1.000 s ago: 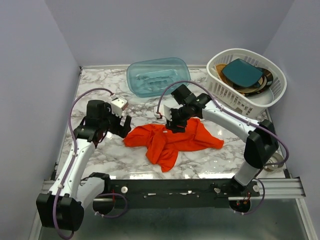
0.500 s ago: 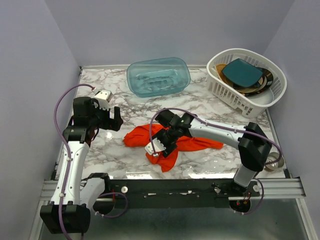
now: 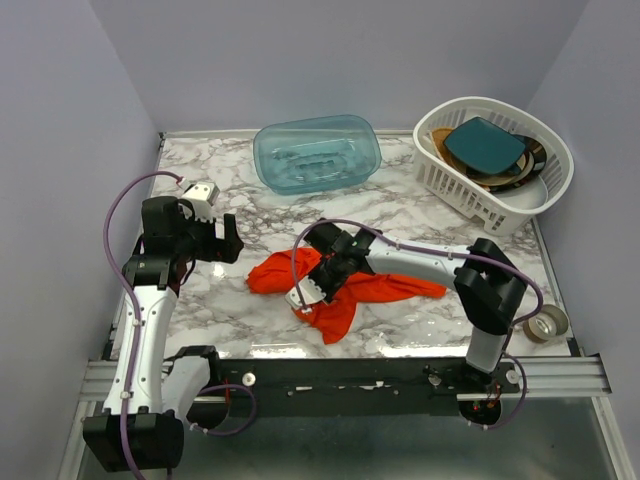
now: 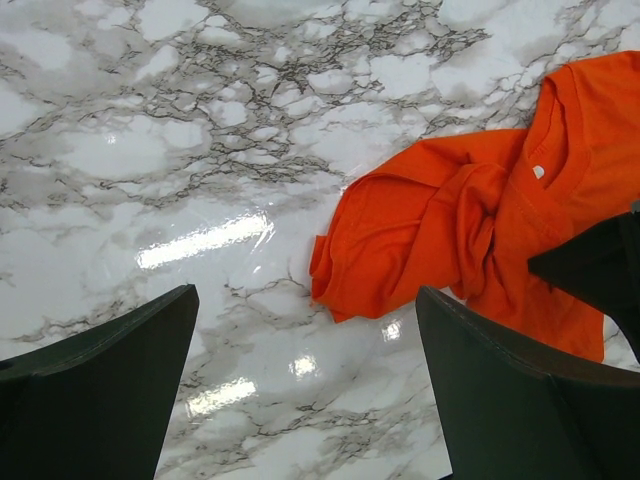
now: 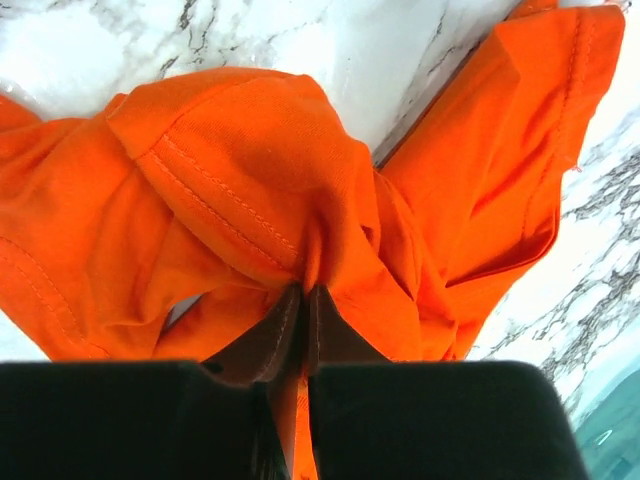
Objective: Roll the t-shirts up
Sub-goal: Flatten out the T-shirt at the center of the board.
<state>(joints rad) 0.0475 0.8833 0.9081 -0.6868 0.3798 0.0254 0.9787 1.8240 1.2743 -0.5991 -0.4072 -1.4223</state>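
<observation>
The t-shirt (image 3: 400, 287) lies crumpled in the middle of the surface (image 3: 225, 305), nowhere near flat, so rolling cannot sensibly begin yet. The right gripper (image 5: 304, 296) is pinched almost closed on a bunched fold of the cloth (a stitched hem shows just above its fingers), probably so it can lift or drag the fabric and spread it out. The left gripper (image 3: 226, 240) hangs fully open, holding nothing, near the shirt's left end, likely placed to take the other side. The tub (image 3: 316, 152) and basket (image 3: 470, 200) sit at the far edge, well apart from the shirt.
</observation>
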